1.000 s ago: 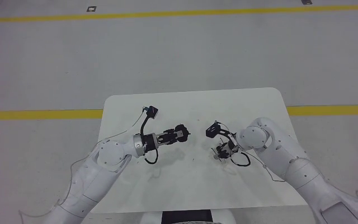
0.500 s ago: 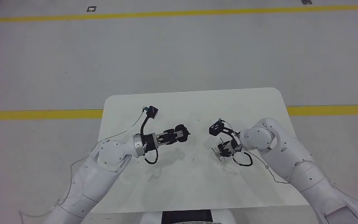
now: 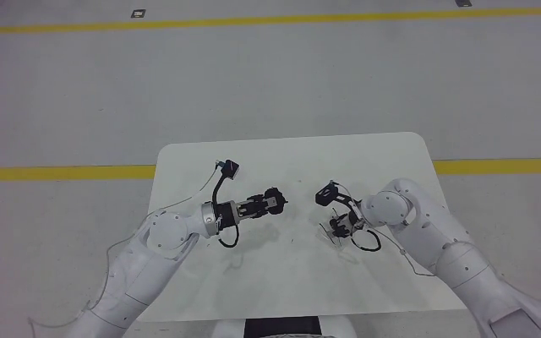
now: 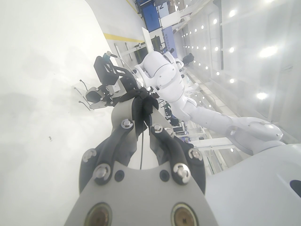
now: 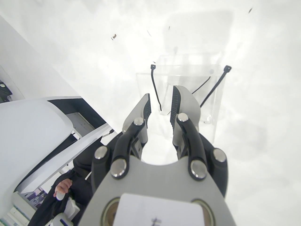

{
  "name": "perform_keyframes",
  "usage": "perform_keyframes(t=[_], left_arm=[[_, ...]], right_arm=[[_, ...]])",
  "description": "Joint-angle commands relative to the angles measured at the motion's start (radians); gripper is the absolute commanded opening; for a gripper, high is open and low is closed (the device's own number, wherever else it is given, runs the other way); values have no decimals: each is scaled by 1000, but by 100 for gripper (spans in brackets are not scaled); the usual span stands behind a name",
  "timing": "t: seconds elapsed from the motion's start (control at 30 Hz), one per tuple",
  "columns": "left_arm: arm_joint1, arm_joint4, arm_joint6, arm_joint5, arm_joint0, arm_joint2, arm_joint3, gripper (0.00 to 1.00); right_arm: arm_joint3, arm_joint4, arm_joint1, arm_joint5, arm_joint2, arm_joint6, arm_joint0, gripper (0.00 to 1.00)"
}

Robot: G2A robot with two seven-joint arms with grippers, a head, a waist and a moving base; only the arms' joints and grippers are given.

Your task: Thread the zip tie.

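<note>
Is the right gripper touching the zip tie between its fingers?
Apart. The right wrist view shows the right gripper open, with clear gaps between both fingers and the zip tie.

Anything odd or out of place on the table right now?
Small dark scraps lie scattered on the white table near the clear plastic box holding black zip ties, looking like debris. Nothing else stands out.

Right claw [image 5: 161,95] shifted slightly at the clear box [image 5: 218,109], right arm swung outward a touch
</note>
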State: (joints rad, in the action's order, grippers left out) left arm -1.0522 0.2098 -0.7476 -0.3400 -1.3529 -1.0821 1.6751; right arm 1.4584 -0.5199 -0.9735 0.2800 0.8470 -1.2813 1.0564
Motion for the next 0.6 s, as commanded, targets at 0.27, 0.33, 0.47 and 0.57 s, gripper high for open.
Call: perform_keyframes(t=[0.27,0.33,0.47,0.57], left_arm=[[0,0,0,0,0,0,0,0],[0,0,0,0,0,0,0,0],[0,0,0,0,0,0,0,0],[0,0,0,0,0,0,0,0]], right_arm=[[-17,-1,-8,-4,-30,-12,-19,19],[-22,-3,-11,-9,-37,-14,-25,18],[-33,4,-15,-11,-46,-17,-33,16],[-43,13,-17,-9,-51,-20,-39,12]])
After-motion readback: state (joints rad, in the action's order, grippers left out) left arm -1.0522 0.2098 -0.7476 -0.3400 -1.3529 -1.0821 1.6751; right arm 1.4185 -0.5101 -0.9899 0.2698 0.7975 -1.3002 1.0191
